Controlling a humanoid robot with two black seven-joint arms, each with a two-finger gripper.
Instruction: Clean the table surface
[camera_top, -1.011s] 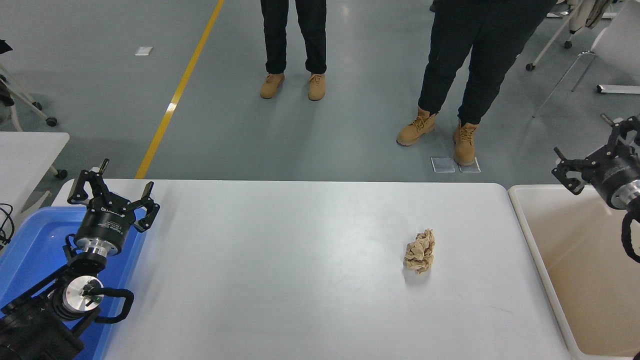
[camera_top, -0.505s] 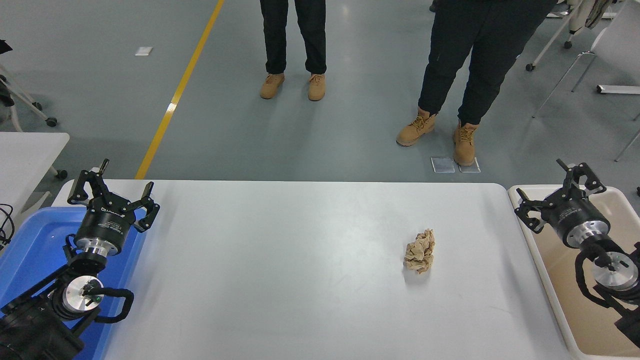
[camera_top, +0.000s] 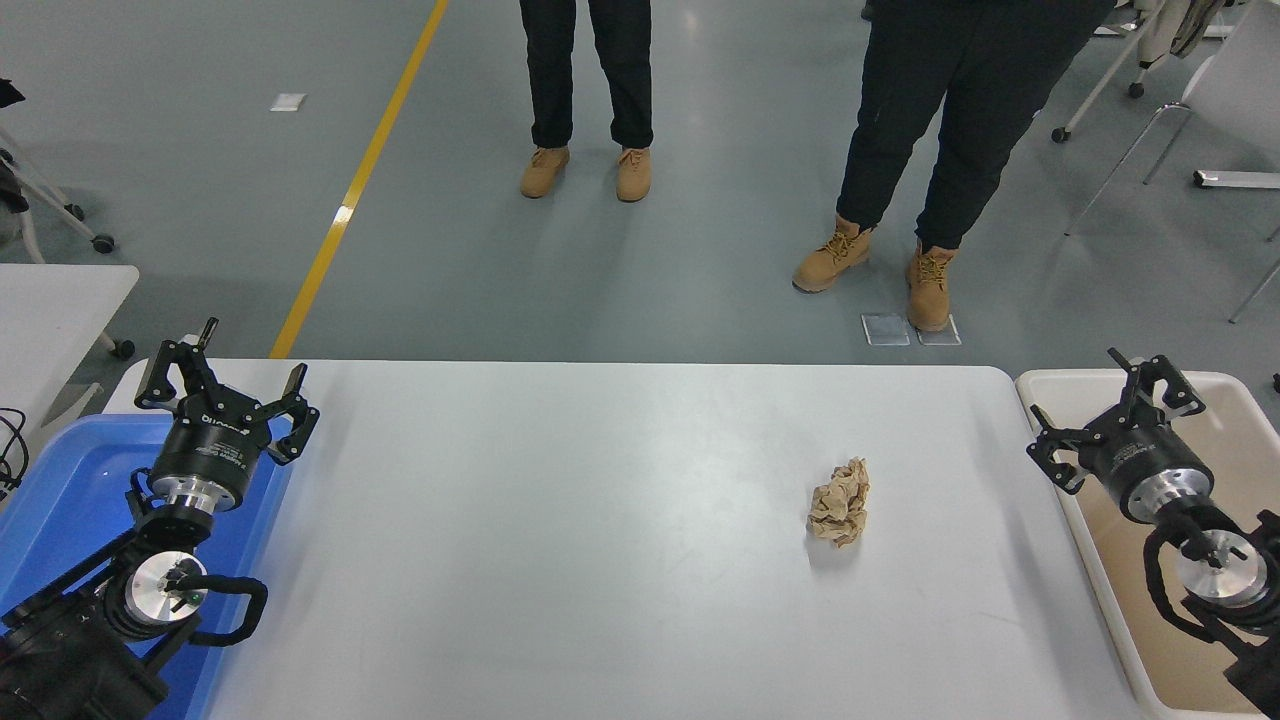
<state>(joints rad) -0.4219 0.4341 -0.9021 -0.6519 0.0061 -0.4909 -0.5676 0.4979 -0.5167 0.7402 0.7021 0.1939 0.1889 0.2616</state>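
Brown crumpled paper wad (camera_top: 839, 502) sits on plain white tabletop (camera_top: 560, 520). Right black claw (camera_top: 1117, 418) spread wide over beige bin (camera_top: 1240, 420); left black claw (camera_top: 222, 384) also spread, parked over blue bin (camera_top: 60, 480).

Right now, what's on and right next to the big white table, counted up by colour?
Brown: 1, the crumpled paper ball on the table surface
Blue: 1, the bin at the left end
Beige: 1, the bin at the right end
Black: 2, the left gripper and the right gripper, both open and empty
Total: 5
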